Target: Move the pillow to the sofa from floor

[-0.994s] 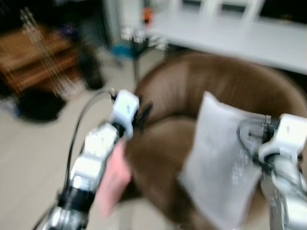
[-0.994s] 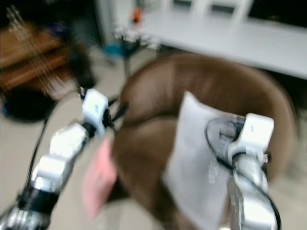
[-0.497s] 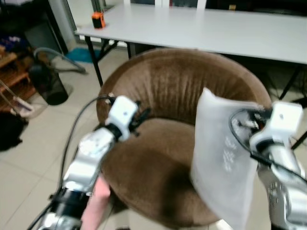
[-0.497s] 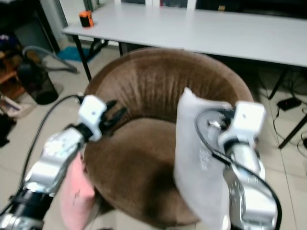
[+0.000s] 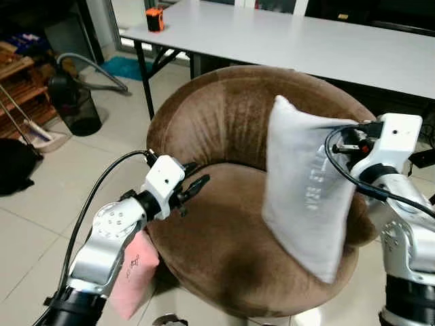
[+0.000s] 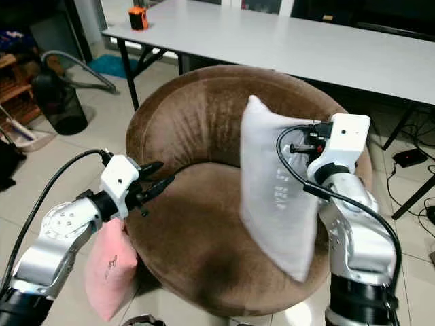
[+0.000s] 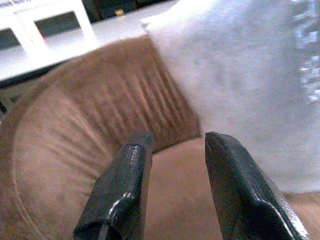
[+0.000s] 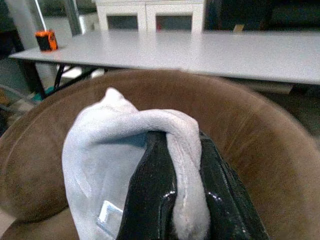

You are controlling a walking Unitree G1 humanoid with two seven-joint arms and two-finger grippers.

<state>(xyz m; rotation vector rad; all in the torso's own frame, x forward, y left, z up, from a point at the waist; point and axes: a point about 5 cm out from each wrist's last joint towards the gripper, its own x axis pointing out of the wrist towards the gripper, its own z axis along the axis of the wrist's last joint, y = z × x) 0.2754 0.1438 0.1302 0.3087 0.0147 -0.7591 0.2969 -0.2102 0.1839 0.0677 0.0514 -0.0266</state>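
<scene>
Nearest, a pink pillow (image 5: 134, 282) is seen low at the sofa's left side, under the left arm. The left gripper (image 5: 194, 191) is held with fingers apart and empty over the brown round sofa (image 5: 224, 136). At right, the grey pillow (image 5: 304, 190) is pinched at its upper corner by the right gripper (image 8: 175, 200) and hangs above the seat; its pale lettering cannot be read. Beyond, a white table (image 5: 292, 41) is seen bearing an orange object (image 5: 155, 18).

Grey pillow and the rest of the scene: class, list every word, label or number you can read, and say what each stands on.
Grey pillow, pinched in the right hand over the brown sofa: pale lettering runs down its face, too blurred to read.
Pink pillow beside the sofa: a small dark mark, too small to read.
Orange box on the white table: no legible text.
Nothing in view can be read for certain.
</scene>
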